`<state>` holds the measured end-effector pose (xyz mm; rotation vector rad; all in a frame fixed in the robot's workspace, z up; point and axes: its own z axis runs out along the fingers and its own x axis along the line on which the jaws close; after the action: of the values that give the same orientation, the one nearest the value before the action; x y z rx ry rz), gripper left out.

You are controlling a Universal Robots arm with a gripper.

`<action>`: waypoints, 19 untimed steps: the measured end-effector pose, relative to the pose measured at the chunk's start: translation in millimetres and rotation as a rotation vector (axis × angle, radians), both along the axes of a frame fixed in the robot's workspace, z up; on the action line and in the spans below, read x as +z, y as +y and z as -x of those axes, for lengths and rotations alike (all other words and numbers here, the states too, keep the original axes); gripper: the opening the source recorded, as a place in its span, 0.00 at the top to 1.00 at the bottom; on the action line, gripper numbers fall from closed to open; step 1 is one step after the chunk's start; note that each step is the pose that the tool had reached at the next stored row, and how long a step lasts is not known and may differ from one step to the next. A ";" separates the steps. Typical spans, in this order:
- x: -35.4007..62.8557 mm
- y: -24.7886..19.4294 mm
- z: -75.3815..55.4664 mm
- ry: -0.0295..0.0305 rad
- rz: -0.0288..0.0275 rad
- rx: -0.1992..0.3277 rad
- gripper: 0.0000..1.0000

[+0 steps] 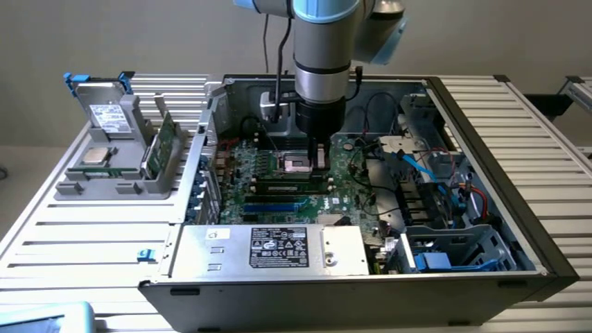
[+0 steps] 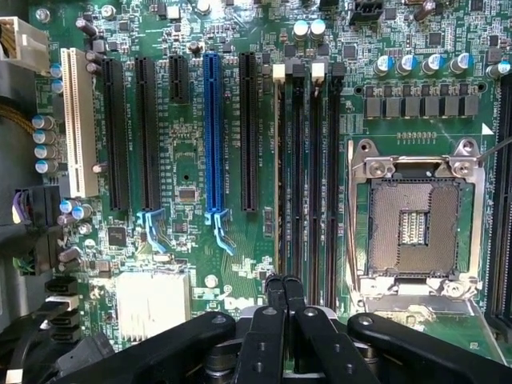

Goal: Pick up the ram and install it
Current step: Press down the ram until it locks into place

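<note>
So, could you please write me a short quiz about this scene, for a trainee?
1. What colour is the ram standing in the grey holder?
2. True or false: the processor socket holds a chip.
3. The gripper is above: A) the holder, B) the motherboard, C) the power supply.
Key: 1 green; 2 false; 3 B.

A plain, pale grey wall [image 1: 111, 35] is filling the space behind the work area, evenly lit and casting no strong shadows. A table [image 1: 74, 236] of white ribbed slats is running out to every edge (the slats lying across it in long parallel lines). At its far right corner, a dark frame piece [image 1: 555, 104] is standing against the wall.
</note>
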<state>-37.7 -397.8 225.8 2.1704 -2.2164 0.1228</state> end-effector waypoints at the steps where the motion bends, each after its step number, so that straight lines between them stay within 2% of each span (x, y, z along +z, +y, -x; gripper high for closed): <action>1: 0.0 0.0 0.0 0.0000 0.0002 0.000 0.89; 3: 1.9 0.3 0.8 -0.0009 -0.0020 0.000 0.89; 5: 6.5 0.1 4.8 -0.0004 -0.0005 0.000 0.89; 11: 8.2 0.1 30.6 -0.0014 -0.0004 0.000 0.89; 16: 8.2 0.0 49.2 -0.0077 -0.0003 0.000 0.89; 19: 7.8 0.1 53.0 -0.0127 -0.0004 0.000 0.89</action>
<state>-90.7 -397.7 233.6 2.1759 -2.2234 0.1365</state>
